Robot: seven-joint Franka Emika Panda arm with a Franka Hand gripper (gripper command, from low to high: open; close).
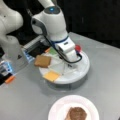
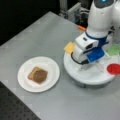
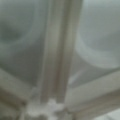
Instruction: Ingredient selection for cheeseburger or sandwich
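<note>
Down over the round white tray (image 1: 83,71) (image 2: 82,73), the gripper (image 1: 68,63) (image 2: 81,60) sits low among the tray's white dividers (image 3: 58,50), which fill the wrist view from close up. Whether its jaws stand wide or narrow cannot be told, since the arm's body hides them in both front views.

On the tray lie a tan bread slice (image 1: 43,61), a yellow cheese slice (image 1: 52,75) (image 2: 69,47) at the rim, a green piece (image 1: 53,50) (image 2: 114,49), a blue piece (image 2: 95,55) and a red round piece (image 1: 78,48) (image 2: 114,68).

Apart from the tray, a white paper plate (image 1: 56,110) (image 2: 51,65) rests on the grey table (image 1: 25,100) (image 2: 37,32). It carries a tan bread slice (image 2: 31,73) with a dark-brown patty (image 1: 77,113) (image 2: 40,76) on top of it.
</note>
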